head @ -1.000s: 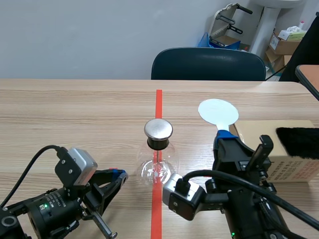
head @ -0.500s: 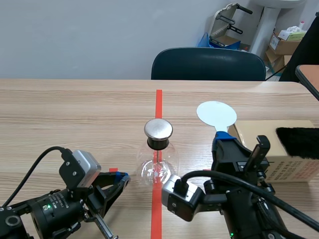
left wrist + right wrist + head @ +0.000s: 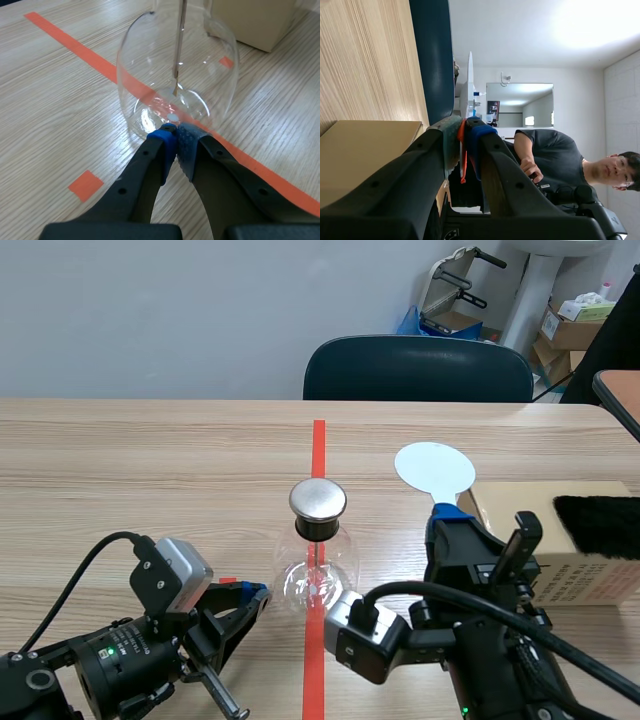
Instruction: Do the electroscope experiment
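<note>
Scene view shows one electroscope (image 3: 318,560) on the table (image 3: 150,460): a glass flask with one metal cap (image 3: 318,499), standing on the red tape line. My left gripper (image 3: 176,132) is clenched on nothing, and its two pads meet right at the flask's foot. My right gripper (image 3: 447,514) grasps one white disc paddle (image 3: 434,466) by its handle, with the disc off to the right of the cap. One cardboard box (image 3: 585,580) just beside that gripper carries one black fur piece (image 3: 600,524).
</note>
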You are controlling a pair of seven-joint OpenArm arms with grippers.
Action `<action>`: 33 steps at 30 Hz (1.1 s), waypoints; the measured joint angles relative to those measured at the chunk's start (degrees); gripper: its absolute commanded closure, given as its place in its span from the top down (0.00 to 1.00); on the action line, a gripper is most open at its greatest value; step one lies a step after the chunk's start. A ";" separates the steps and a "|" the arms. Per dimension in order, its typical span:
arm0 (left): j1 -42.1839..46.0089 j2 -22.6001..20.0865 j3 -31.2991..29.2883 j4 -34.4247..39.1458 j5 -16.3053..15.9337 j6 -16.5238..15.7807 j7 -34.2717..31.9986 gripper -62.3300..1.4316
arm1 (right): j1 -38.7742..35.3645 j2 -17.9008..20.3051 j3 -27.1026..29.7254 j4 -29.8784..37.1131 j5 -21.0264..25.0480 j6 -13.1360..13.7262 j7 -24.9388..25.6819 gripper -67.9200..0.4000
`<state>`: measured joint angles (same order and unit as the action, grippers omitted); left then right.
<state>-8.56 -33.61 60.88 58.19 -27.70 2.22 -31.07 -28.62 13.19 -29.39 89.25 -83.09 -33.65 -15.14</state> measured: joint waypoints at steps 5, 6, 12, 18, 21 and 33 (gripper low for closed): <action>-0.02 -0.04 0.00 0.00 0.00 0.35 0.00 0.06 | 0.00 0.00 0.00 0.00 0.00 0.00 0.00 0.02; -0.02 -0.02 0.00 0.00 0.00 0.35 0.00 0.06 | 0.00 0.00 0.00 0.00 0.00 0.00 0.02 0.02; -0.02 -0.04 0.00 0.00 0.00 0.35 0.48 0.06 | 0.00 0.00 0.00 0.00 0.00 0.00 0.04 0.02; -0.02 -0.02 0.00 0.00 0.00 0.35 0.46 0.06 | 0.00 0.00 0.02 0.00 0.00 0.00 0.07 0.02; -0.02 0.04 0.00 0.00 0.00 0.35 0.46 0.06 | 0.00 0.00 0.02 0.00 0.00 0.00 0.07 0.02; 0.02 1.88 0.00 0.00 0.17 0.35 0.48 0.06 | 0.00 0.00 0.02 0.00 0.00 0.02 0.07 0.02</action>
<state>-8.54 -31.73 60.88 58.19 -27.53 2.57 -30.59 -28.62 13.19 -29.36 89.25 -83.09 -33.63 -15.07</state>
